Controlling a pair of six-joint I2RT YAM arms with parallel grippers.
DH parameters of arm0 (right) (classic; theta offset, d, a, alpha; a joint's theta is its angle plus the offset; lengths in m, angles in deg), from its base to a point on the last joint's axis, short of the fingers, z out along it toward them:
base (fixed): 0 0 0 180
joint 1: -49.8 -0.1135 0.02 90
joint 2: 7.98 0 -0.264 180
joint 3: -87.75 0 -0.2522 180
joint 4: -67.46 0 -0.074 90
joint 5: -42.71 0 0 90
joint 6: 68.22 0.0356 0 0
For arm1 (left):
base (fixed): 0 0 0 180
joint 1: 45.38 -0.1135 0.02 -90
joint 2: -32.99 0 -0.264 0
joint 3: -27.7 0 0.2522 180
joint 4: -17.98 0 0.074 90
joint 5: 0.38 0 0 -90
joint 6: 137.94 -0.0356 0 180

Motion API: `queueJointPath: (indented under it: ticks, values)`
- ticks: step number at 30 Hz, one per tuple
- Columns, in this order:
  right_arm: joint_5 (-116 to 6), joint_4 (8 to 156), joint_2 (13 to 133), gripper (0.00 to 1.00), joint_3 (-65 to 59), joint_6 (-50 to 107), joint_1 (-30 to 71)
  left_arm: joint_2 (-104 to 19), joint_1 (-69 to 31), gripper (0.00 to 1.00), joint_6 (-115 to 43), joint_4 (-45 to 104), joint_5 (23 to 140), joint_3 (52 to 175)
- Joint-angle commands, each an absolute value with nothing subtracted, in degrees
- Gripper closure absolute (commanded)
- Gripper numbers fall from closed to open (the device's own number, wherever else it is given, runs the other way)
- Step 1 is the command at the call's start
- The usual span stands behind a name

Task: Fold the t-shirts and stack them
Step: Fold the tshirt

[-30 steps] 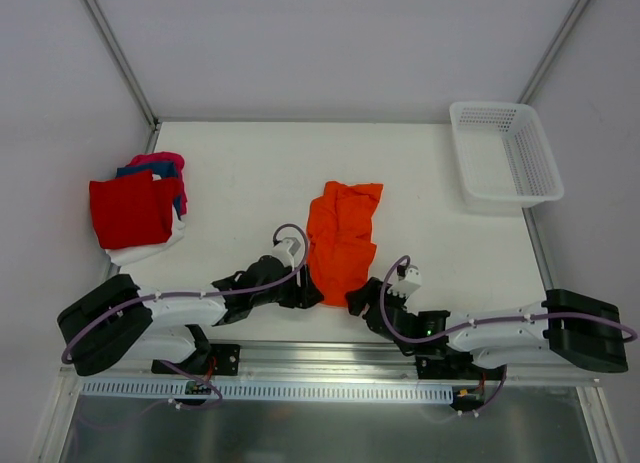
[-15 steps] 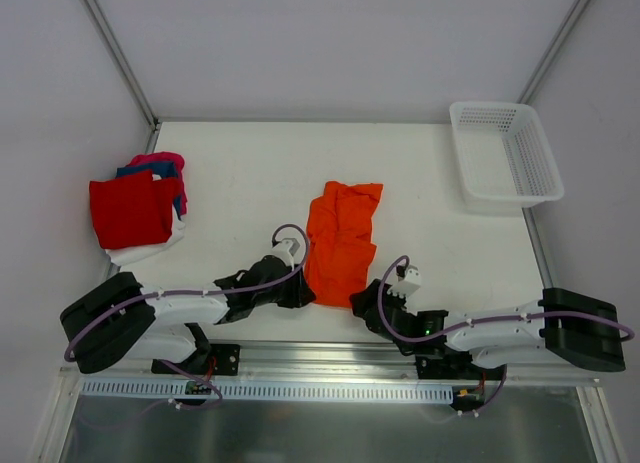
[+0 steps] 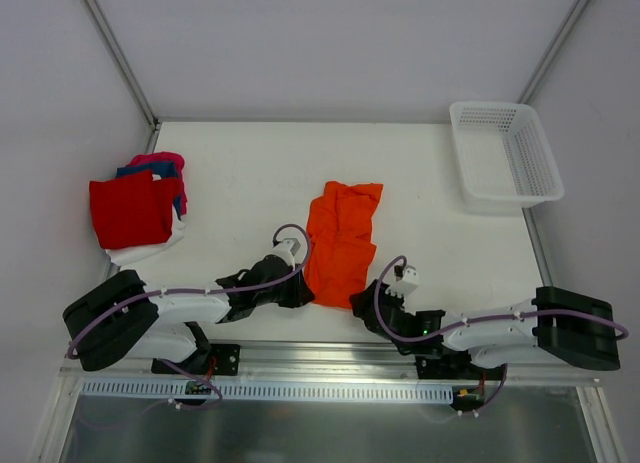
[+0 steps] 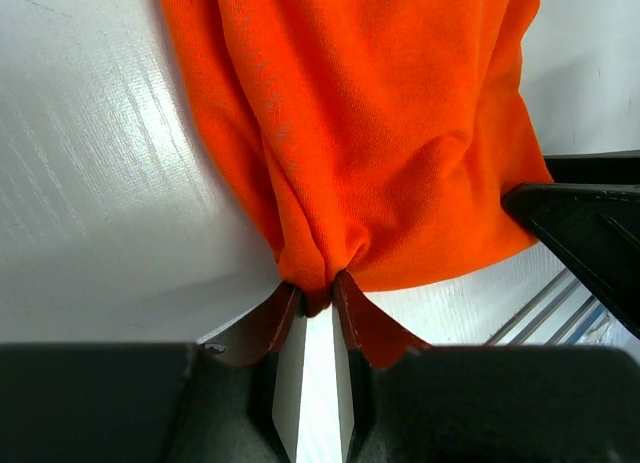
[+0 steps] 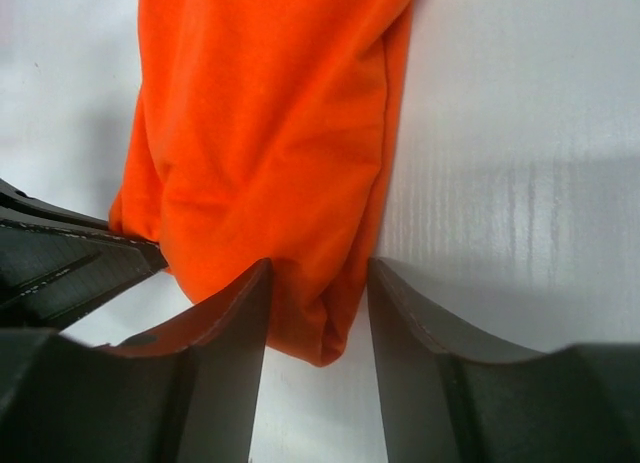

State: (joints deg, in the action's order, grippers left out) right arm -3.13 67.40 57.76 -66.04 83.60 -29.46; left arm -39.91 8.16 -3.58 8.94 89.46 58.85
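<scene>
At the near edge of the bench (image 3: pixel 240 173), the left fingers (image 4: pixel 265 328) clamp the orange t-shirt (image 3: pixel 340 245) by its hem. The right fingers (image 5: pixel 225 333) stand apart astride its other corner, seemingly not gripping. Other t-shirts (image 3: pixel 135 211) lie stacked at the left edge.

The left arm (image 3: pixel 185 305) and right arm (image 3: pixel 490 328) stretch low, left hand (image 4: pixel 318 283) pinched tight, right hand (image 5: pixel 318 278) maybe half open.

White mesh basket (image 3: pixel 510 200) sits at the table's (image 3: pixel 260 163) far right corner, perhaps overhanging.
</scene>
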Motion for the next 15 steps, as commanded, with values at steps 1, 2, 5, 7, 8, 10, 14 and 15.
queueJointPath:
  ticks: [1, 2, 5, 7, 8, 10, 14, 15]
  values:
    - [-5.36, 69.1, 59.7, 0.52, -66.09, 82.69, -29.03, -40.84, 7.97, 0.85, -4.17, 13.11, 89.8, 59.13]
    - [-5.54, 69.1, 59.96, 0.5, -66.09, 82.69, -28.86, -40.75, 7.97, 0.82, -4.08, 13.11, 89.8, 59.04]
    - [-5.89, 68.74, 60.66, 0.48, -65.83, 82.52, -28.6, -39.96, 7.97, 0.68, -3.73, 14.24, 89.8, 59.13]
    - [-6.5, 68.57, 61.02, 0.47, -65.48, 82.17, -28.33, -39.34, 7.97, 0.54, -3.64, 14.95, 89.8, 59.22]
    - [-6.6, 68.05, 61.37, 0.47, -65.39, 81.82, -27.98, -38.56, 7.97, 0.42, -3.55, 15.3, 89.8, 59.13]
    - [-7.47, 67.25, 61.98, 0.46, -65.39, 81.55, -27.72, -37.76, 7.97, 0.32, -3.47, 16.62, 90.76, 59.04]
    - [-8.53, 65.23, 63.91, 0.47, -65.3, 81.46, -27.37, -34.95, 7.97, 0.27, -3.2, 17.86, 91.9, 58.08]
    - [-8.79, 65.05, 64.79, 0.46, -65.13, 81.37, -27.36, -34.51, 7.97, 0.27, -3.2, 18.29, 92.17, 57.81]
